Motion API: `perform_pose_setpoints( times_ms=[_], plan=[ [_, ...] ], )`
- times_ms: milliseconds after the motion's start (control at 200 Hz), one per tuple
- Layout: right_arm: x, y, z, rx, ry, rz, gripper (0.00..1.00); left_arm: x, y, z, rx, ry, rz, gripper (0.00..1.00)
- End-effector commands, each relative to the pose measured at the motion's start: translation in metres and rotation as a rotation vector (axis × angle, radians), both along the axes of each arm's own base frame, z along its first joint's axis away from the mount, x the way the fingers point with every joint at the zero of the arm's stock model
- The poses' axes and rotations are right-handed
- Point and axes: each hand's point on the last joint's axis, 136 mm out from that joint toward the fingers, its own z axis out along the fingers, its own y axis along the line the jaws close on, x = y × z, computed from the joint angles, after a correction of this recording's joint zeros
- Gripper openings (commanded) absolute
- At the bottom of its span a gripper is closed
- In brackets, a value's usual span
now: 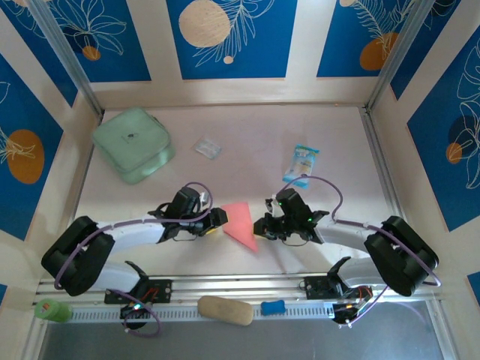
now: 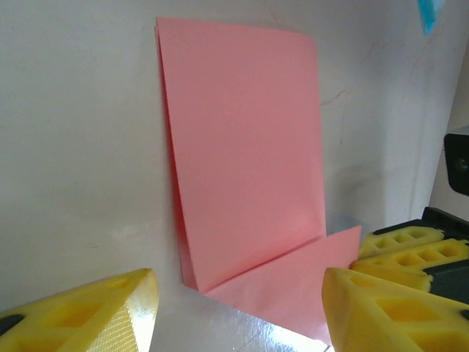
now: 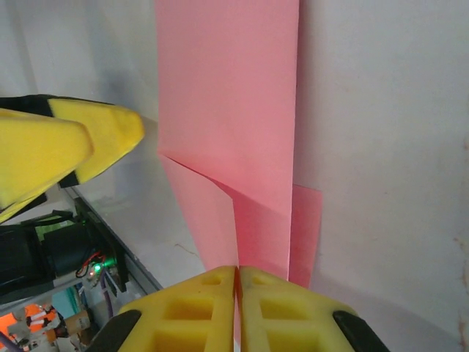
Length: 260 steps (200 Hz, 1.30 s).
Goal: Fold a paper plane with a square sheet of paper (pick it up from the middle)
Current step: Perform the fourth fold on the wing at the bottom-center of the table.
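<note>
Top external: salmon-pink paper [image 1: 240,223], folded in layers with one pointed corner, lies flat mid-table between the two grippers. Right gripper [image 1: 264,225] is clamped on the paper's edge. Right wrist view shows its yellow fingers [image 3: 198,301] pressed together with the sheet between them. Left gripper [image 1: 217,219] is spread apart and holds nothing, its tips flanking the near corner; can't tell if they touch it. Mint-green pouch [image 1: 133,144] sits well apart, far left.
</note>
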Motion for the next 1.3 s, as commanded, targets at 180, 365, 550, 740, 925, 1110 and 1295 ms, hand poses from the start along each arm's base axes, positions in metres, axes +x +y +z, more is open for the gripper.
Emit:
perform_pose_setpoints(
  times_ms=[180,365,550,740,925,1110,1295],
  plan=[
    [-0.003,0.004,0.008,0.075,0.012,0.007,0.09,0.013,-0.013,0.010,-0.062,-0.002,-0.007,0.60],
    [-0.003,0.004,0.009,0.083,0.014,0.010,0.10,0.014,-0.016,0.005,-0.080,0.017,-0.001,0.57],
    [-0.003,0.004,0.010,0.096,0.014,0.003,0.09,0.014,-0.017,0.001,-0.081,0.035,0.004,0.56],
    [-0.002,0.003,0.009,0.107,0.017,-0.008,0.09,0.014,-0.015,-0.001,-0.070,0.038,0.012,0.57],
    [-0.002,0.003,0.010,0.121,0.017,-0.015,0.09,0.013,-0.014,-0.001,-0.066,0.041,0.013,0.57],
    [-0.002,0.004,0.012,0.138,0.016,-0.017,0.09,0.014,-0.016,-0.001,-0.073,0.044,0.009,0.56],
    [-0.001,0.003,0.013,0.145,0.014,-0.024,0.09,0.014,-0.017,-0.002,-0.077,0.046,0.010,0.55]
  ],
)
